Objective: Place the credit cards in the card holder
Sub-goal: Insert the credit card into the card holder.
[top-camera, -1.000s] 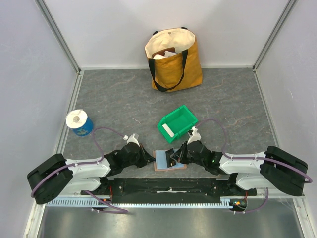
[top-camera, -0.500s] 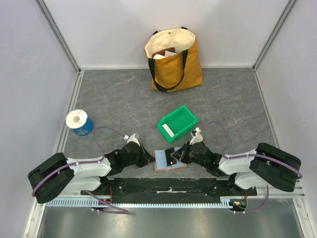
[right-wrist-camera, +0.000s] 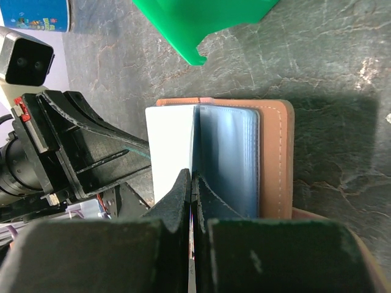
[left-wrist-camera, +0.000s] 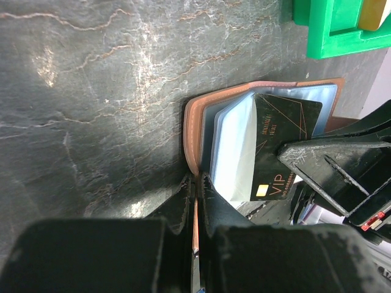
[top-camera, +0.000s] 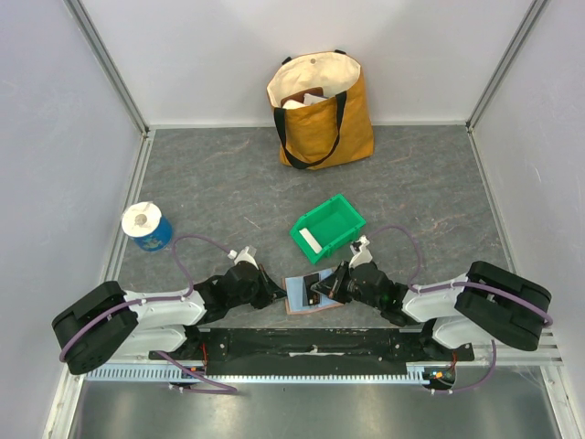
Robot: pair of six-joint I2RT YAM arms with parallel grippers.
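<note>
- The card holder (top-camera: 300, 294) lies open on the desk (top-camera: 219, 192), between my arms. My left tool (left-wrist-camera: 197, 183) is pinched shut on its brown cover.
- My right tool (right-wrist-camera: 191, 177) is clamped on the dark card (left-wrist-camera: 278, 146), which is angled against the holder's blue-grey sleeves. I judge it not yet seated.
- A white card (top-camera: 311, 241) lies in the green bin (top-camera: 352, 207), so it is left to do.
- The desk is grey and marbled, with pale walls around it. A tote bag (top-camera: 338, 128) stands at the back and a blue tub (top-camera: 146, 227) at the left.

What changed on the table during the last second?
The right arm's elbow swung left, nudging the right gripper and its black card slightly further over the card holder. Nothing was grasped or released. The left gripper kept pinching the holder's cover; green bin, tote bag and blue tub stayed put.
</note>
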